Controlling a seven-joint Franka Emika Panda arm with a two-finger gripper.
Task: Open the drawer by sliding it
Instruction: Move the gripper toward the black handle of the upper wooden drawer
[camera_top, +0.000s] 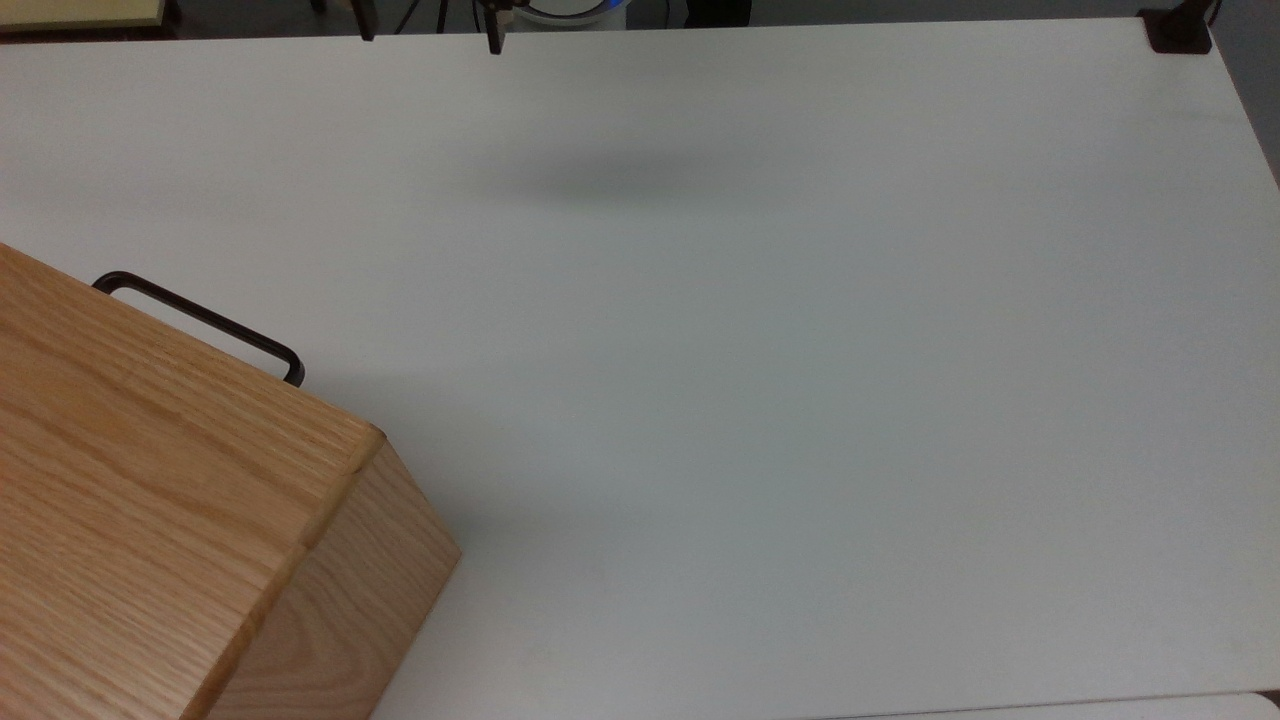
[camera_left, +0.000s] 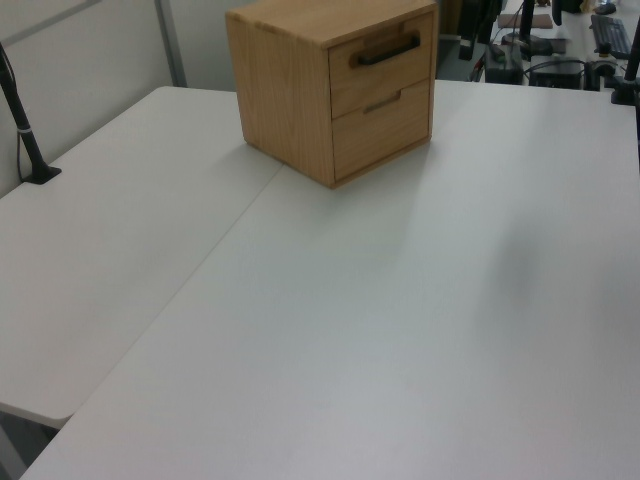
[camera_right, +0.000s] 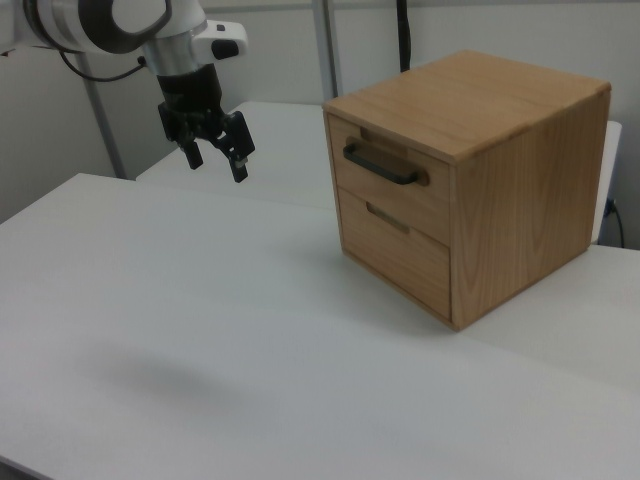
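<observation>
The drawer (camera_right: 392, 195) is the upper one in the oak cabinet (camera_right: 520, 190), pushed in flush, with a long black bar handle (camera_right: 383, 167). In the left view the drawer (camera_left: 385, 70) and its handle (camera_left: 388, 50) face the left view's right. From above, just the handle (camera_top: 200, 325) sticks out past the cabinet top (camera_top: 150, 480). My gripper (camera_right: 217, 163) hangs open and empty above the table, well off to the right view's left of the drawer. Its two fingertips (camera_top: 493, 42) poke in at the top view's upper edge.
A second, lower drawer (camera_right: 395, 250) with a small notch grip sits under the first. The white table (camera_top: 750, 400) stretches wide in front of the cabinet. A black post (camera_left: 25, 130) stands at the left view's left edge, and a black clamp (camera_top: 1178, 30) sits at the top view's far right corner.
</observation>
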